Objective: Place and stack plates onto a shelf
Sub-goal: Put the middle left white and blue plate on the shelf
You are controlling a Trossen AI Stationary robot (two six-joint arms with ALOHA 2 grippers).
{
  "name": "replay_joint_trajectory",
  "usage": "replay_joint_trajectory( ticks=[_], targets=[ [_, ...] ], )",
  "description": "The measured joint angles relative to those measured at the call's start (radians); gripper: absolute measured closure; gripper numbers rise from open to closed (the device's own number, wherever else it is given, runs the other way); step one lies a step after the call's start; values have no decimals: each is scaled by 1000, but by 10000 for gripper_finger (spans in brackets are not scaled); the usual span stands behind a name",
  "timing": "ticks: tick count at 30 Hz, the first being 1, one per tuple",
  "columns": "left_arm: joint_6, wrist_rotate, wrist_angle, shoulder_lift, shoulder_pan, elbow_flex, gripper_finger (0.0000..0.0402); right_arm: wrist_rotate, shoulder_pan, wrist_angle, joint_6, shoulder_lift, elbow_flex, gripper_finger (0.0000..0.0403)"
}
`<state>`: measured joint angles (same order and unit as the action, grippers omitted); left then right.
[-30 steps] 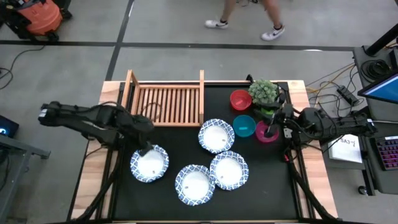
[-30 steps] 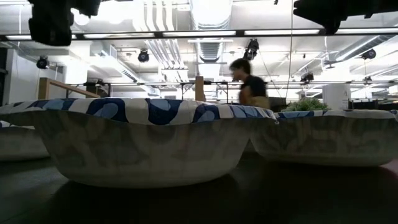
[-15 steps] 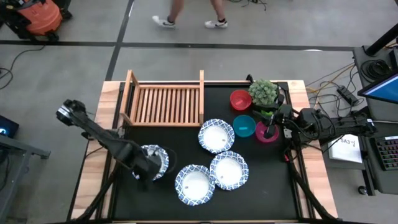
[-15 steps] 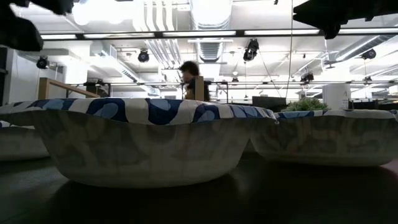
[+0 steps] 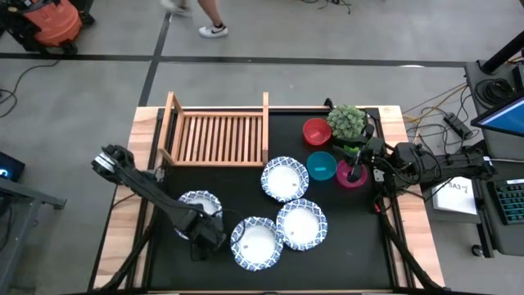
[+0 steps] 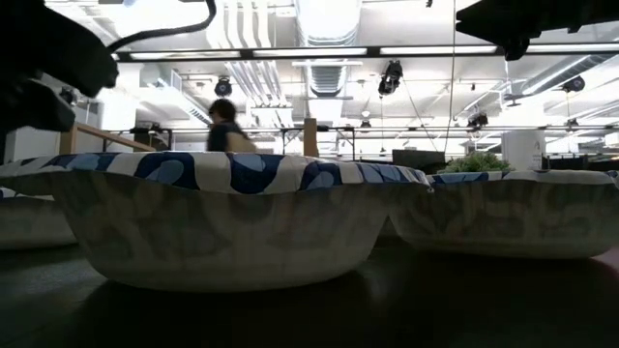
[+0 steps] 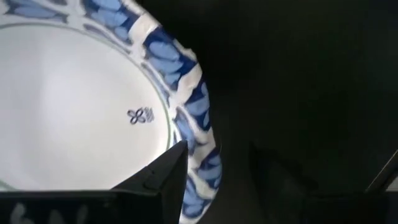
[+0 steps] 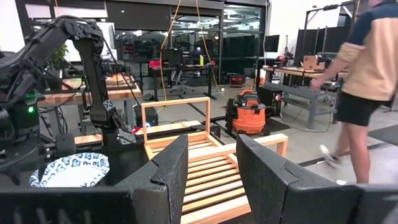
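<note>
We see four plates (image 5: 285, 179) on the black worktop (image 5: 360, 246), the shelf (image 5: 217, 138) at its far-left corner. The left end effector (image 7: 217, 177) is spread astride the near-left plate's (image 7: 81, 106) rim; the right end effector (image 8: 211, 165) is spread too. A person (image 8: 367, 81) walks the concrete floor (image 5: 344, 78) beyond.

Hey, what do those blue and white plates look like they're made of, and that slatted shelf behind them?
The plates look like paper, matte, not ceramic: the rim of the one under the left gripper is wavy and creased in the left wrist view. The shelf looks like light, unpainted wood with a pale, even tone, though its grain isn't visible.
</note>
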<state>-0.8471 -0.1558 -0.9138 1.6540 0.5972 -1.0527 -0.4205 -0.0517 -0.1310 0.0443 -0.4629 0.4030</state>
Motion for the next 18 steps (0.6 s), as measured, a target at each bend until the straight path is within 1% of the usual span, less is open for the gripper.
replay_joint_trajectory(
  ticks=[4, 9, 12, 16, 18],
  targets=[
    [-31, 22, 37, 13, 3, 2, 259, 0, 0, 0, 5, 0, 0, 277],
    [-80, 34, 139, 14, 23, 40, 288, 0, 0, 0, 5, 0, 0, 277],
    [-86, 34, 164, 14, 33, 52, 318, 0, 0, 0, 1, 0, 0, 277],
    [-87, 41, 163, 13, 36, 52, 378, 0, 0, 0, 1, 0, 0, 277],
    [-87, 40, 162, 12, 36, 52, 394, 0, 0, 0, 1, 0, 0, 277]
  ],
)
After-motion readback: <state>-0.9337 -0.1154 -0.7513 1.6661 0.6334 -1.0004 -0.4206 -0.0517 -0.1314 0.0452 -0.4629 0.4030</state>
